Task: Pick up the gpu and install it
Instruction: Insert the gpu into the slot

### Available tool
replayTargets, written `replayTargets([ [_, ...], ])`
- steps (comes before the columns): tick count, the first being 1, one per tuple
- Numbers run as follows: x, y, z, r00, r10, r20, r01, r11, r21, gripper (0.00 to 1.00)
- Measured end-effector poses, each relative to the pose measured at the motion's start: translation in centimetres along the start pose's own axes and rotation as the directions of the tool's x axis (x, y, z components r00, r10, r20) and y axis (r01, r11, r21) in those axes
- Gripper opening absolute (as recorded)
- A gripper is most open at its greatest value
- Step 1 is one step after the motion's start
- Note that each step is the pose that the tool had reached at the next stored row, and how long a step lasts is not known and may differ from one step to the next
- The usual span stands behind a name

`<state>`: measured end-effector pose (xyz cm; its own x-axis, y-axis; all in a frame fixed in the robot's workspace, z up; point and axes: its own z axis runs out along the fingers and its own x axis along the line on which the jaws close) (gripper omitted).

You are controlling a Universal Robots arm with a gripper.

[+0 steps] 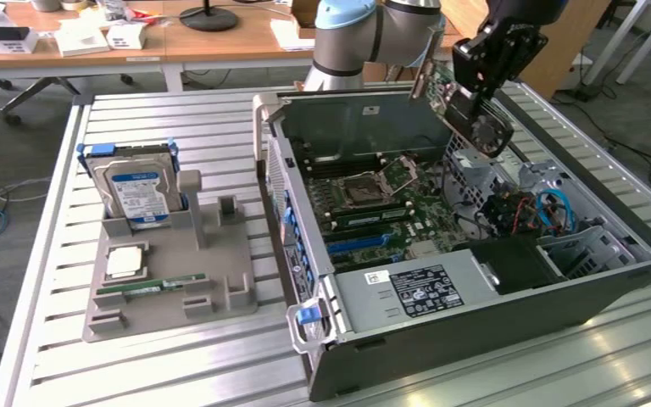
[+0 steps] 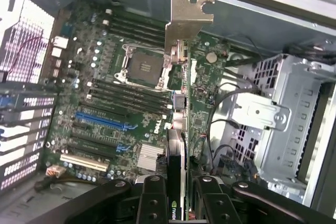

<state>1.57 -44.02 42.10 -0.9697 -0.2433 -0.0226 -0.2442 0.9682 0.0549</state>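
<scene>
The gpu hangs tilted above the open computer case, over its far side, with its round fan facing the exterior camera. My gripper is shut on its upper edge. In the wrist view the gpu is seen edge-on, running from between my fingers out to its silvery bracket. My gripper clamps the card from both sides. Beneath it lies the green motherboard with a blue expansion slot and the processor socket.
A grey tray at the exterior view's left holds a blue-labelled hard drive, a processor chip and a green memory stick. Inside the case sit the power supply and a metal drive cage with loose cables.
</scene>
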Motion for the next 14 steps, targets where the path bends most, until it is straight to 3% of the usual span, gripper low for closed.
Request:
replayTargets([
  [3, 0.0, 0.0, 0.01, 0.9987, -0.051, -0.0029, 0.051, 0.9987, -0.0007, 0.26],
  [7, 0.0, 0.0, 0.03, 0.9925, -0.122, -0.0069, 0.122, 0.9926, -0.0019, 0.26],
  [14, 0.0, 0.0, 0.05, 0.9715, -0.236, -0.0131, 0.236, 0.9716, -0.0049, 0.26],
])
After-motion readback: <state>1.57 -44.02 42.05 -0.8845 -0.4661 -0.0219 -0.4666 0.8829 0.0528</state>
